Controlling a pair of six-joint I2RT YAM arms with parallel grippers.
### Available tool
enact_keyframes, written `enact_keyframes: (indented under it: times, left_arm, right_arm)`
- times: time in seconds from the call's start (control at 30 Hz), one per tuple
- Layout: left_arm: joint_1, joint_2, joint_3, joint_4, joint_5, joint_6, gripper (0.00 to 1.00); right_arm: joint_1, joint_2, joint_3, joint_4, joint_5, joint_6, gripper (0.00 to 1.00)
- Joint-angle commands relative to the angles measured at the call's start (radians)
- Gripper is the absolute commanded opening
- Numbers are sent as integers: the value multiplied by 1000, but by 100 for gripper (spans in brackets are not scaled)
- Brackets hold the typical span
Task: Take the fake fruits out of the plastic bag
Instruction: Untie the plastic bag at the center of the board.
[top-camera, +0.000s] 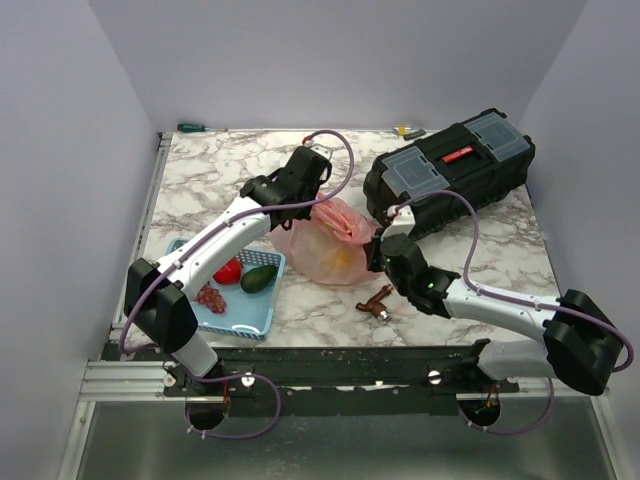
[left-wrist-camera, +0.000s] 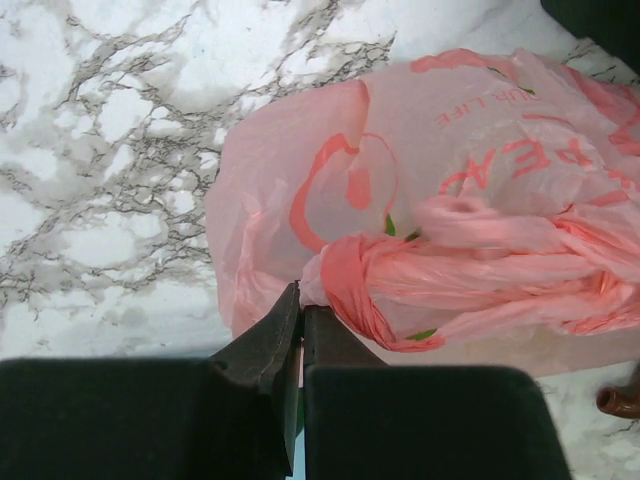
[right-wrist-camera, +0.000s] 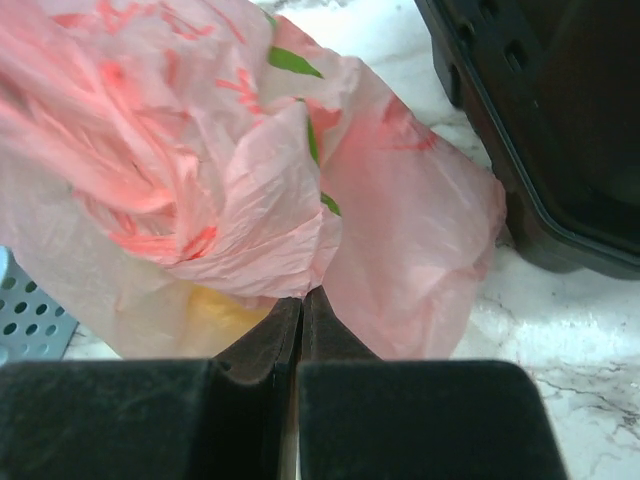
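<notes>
The pink plastic bag (top-camera: 330, 245) lies crumpled mid-table, its handles twisted into a knot (left-wrist-camera: 350, 285). My left gripper (top-camera: 322, 208) sits at the bag's far top, jaws shut on a bit of its film beside the knot (left-wrist-camera: 299, 292). My right gripper (top-camera: 381, 252) is at the bag's right edge, jaws shut on a fold of the bag (right-wrist-camera: 302, 296). An orange-yellow fruit shows dimly through the plastic (top-camera: 346, 261) (right-wrist-camera: 215, 312). A red fruit (top-camera: 228, 270) lies in the blue basket. Other fruits in the bag are hidden.
A light blue slotted basket (top-camera: 250, 318) at the left front holds a dark avocado (top-camera: 260, 278) and purple grapes (top-camera: 210, 297). A black toolbox (top-camera: 450, 170) stands right behind the bag. A small brown object (top-camera: 378, 303) lies near the right arm. A screwdriver (top-camera: 200, 127) lies at the back edge.
</notes>
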Motion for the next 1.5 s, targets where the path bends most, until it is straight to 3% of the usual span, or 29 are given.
enact_keyframes:
  times: [0.0, 0.13, 0.33, 0.57, 0.67, 0.83, 0.9, 1.07, 1.27, 1.37, 1.47]
  left_arm:
    - [18, -42, 5, -2, -57, -4, 0]
    - [17, -41, 0, -7, -47, -12, 0]
    - [18, -41, 99, -215, -47, -101, 0]
    - [17, -126, -95, -48, -29, -43, 0]
    - [18, -155, -172, 47, -17, 12, 0]
    - [18, -182, -182, 55, 19, 10, 0]
    - [17, -185, -184, 56, 27, 10, 0]
    - [17, -191, -175, 52, 48, 2, 0]
    - [18, -188, -169, 47, 60, -2, 0]
    - [18, -197, -177, 52, 22, 0, 0]
    - [17, -203, -174, 50, -8, -11, 0]
  right_arm:
    - [-58, -34, -67, 90, -158, 63, 1]
    - [-81, -24, -38, 69, -252, 67, 3]
    - [-81, -19, 29, -17, -239, 1, 9]
    - [-81, 22, 114, -111, -272, -94, 17]
    - [-79, 12, 152, -198, -282, -131, 26]
    - [-79, -55, 165, -262, -282, -163, 50]
    - [-73, -73, 187, -279, -295, -189, 54]
    - [14, -89, 175, -144, -231, -354, 64]
    - [83, -20, 161, 25, -172, -538, 65]
    - [85, 47, 207, -1, -58, -543, 64]
    - [87, 66, 194, -1, -54, -552, 63]
